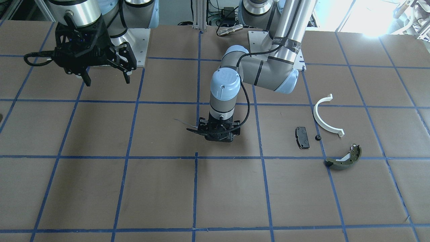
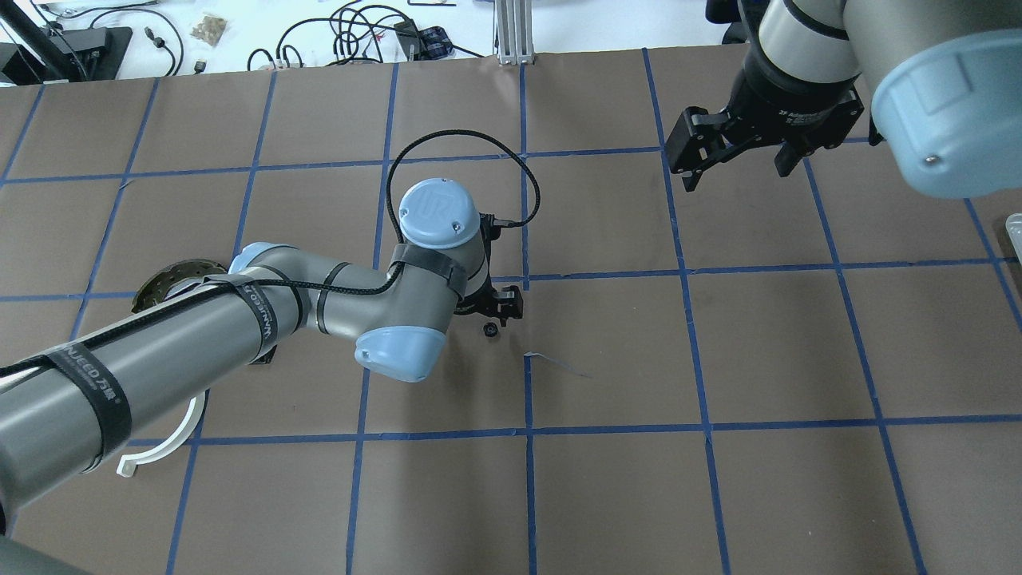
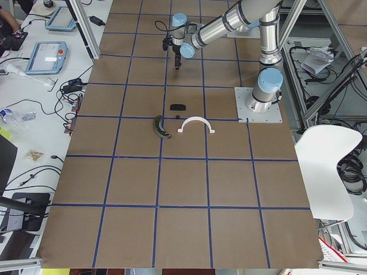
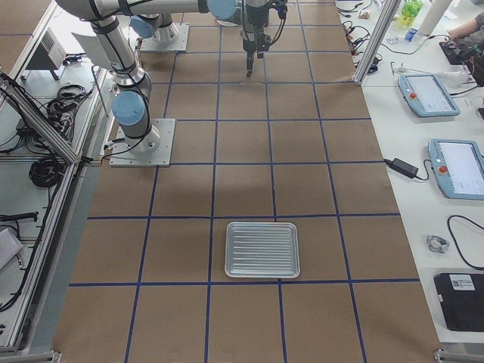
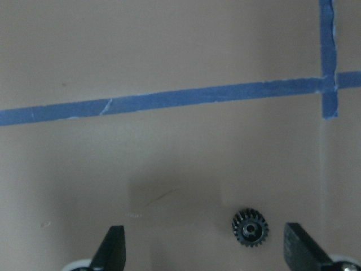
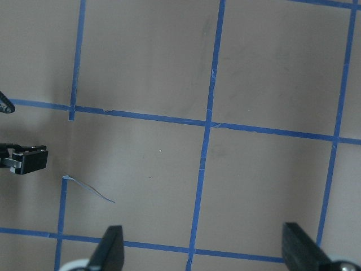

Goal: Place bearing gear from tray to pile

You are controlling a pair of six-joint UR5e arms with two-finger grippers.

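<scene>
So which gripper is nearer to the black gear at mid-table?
Left. The left gripper hangs open just over the gear; the right gripper hovers far off.

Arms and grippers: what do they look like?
The left arm and right arm are silver-grey tubes with pale blue joint caps. The left arm carries a black braided cable and black straps with white lettering. The left gripper and right gripper are black.
</scene>
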